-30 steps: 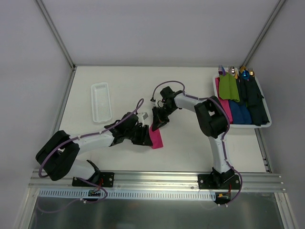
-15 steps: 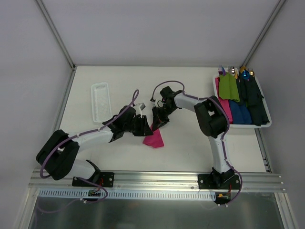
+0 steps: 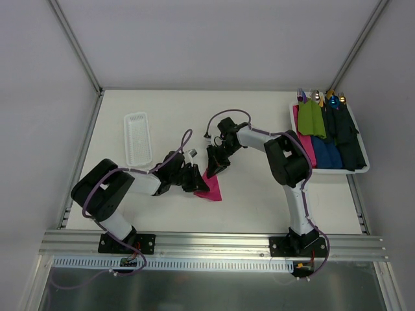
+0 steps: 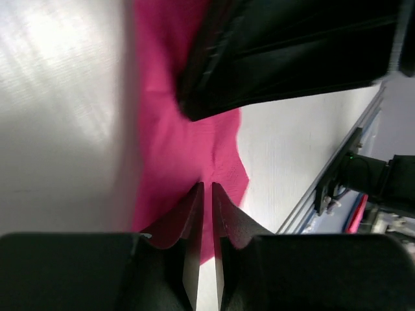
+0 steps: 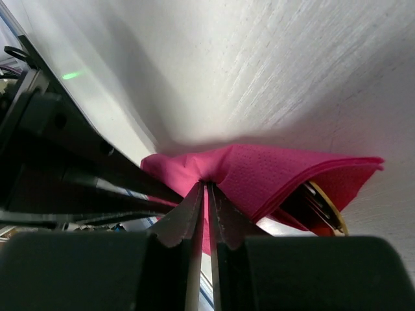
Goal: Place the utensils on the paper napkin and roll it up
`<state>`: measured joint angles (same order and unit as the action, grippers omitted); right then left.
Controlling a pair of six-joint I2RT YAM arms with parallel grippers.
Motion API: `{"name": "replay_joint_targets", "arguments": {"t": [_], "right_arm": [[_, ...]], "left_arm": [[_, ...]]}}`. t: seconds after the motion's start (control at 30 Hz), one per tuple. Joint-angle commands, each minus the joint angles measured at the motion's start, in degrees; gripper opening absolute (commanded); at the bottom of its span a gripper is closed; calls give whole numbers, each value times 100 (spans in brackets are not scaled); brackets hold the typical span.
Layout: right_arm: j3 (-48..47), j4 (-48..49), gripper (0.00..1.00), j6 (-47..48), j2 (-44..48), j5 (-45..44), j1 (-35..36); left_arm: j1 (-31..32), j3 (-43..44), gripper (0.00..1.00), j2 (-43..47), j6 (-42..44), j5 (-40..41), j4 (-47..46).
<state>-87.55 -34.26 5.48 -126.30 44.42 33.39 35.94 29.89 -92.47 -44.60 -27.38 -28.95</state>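
Observation:
The magenta paper napkin [image 3: 210, 189] lies folded over on the table between my two grippers. My right gripper [image 3: 213, 167] is shut on its upper fold, and the paper [image 5: 279, 175] puckers at the tips [image 5: 207, 184]. A gold utensil [image 5: 326, 206] shows inside the open fold at the right of the right wrist view; the rest of it is hidden. My left gripper [image 3: 198, 181] is at the napkin's left edge, jaws together [image 4: 207, 188], tips against the pink sheet [image 4: 175, 142]. The right gripper's black body [image 4: 292, 52] fills the top of the left wrist view.
A white ribbed tray [image 3: 137, 137] stands at the back left. A white tray [image 3: 337, 171] at the right edge holds green rolls [image 3: 311, 118], blue and navy rolls [image 3: 326, 154] and coloured utensils [image 3: 321, 97].
The napkin went from a narrow upright strip to a wider, flatter folded shape. My left arm pulled its elbow in and its gripper shifted along the napkin's left edge. The right gripper held still.

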Motion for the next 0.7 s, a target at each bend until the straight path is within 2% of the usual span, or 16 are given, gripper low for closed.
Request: {"name": "replay_joint_targets", "arguments": {"t": [0.0,0.2,0.5,0.67], "right_arm": [[10,-177,10,445,-325,-769,71],[-25,-186,12,542,-317,-769,107],[-262,-151,41,332,614,-707,-182],[-316,-265,43,-46,1168,-909,-526]], "left_arm": [[-324,-430,11,-245,-417,-163,-847],[-483,-791,10,-675,-602,-277,-1577],[-545,-1204,8,-1888,-1419,-427,-3344],[-545,-1293,7,-2109,-1604,-365,-3776]]}}
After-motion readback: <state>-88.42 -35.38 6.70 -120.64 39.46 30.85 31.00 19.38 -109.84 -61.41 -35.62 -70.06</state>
